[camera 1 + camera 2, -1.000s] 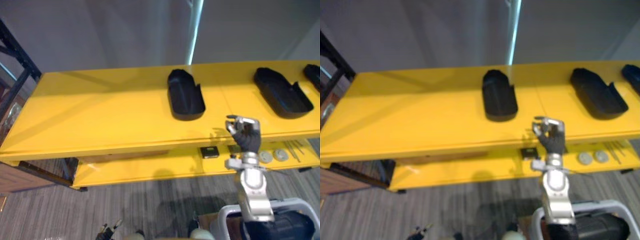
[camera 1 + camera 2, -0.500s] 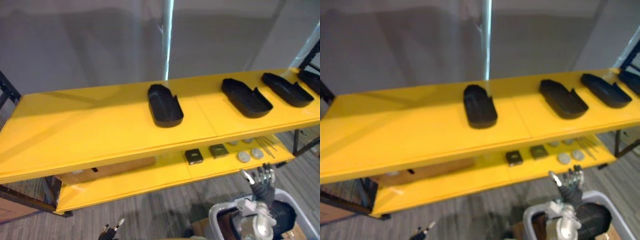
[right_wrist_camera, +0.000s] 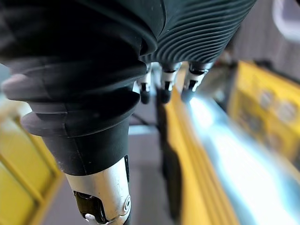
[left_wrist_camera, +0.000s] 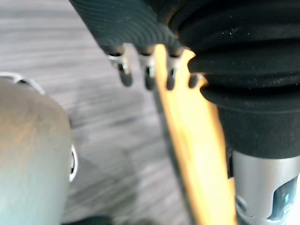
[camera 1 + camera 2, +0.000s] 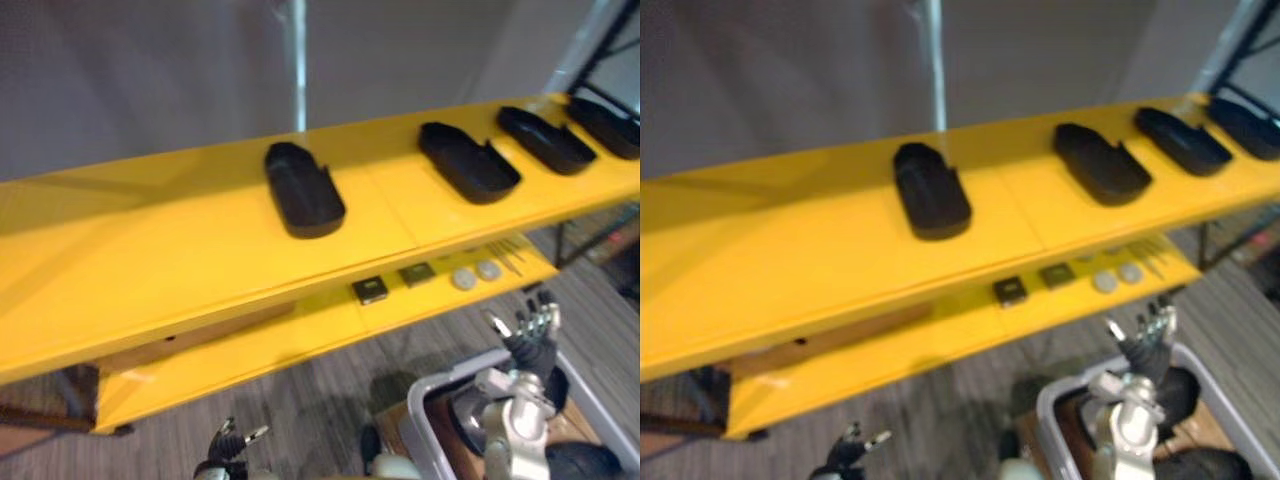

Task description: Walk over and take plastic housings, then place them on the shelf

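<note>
Right hand (image 5: 530, 335), fingers released and empty, hangs over the grey bin (image 5: 440, 375) near the shelf's (image 5: 150, 250) right end. Lower it straight inside, clearing the rim. Left hand (image 5: 232, 440) idles, fingers relaxed.

shelf (image 5: 150, 250): glossy paint | housings (image 5: 303, 190): matt black, probably plastic

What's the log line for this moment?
right hand: open, empty, above bin | left hand: open, empty, low | shelf: four housings on top
</note>
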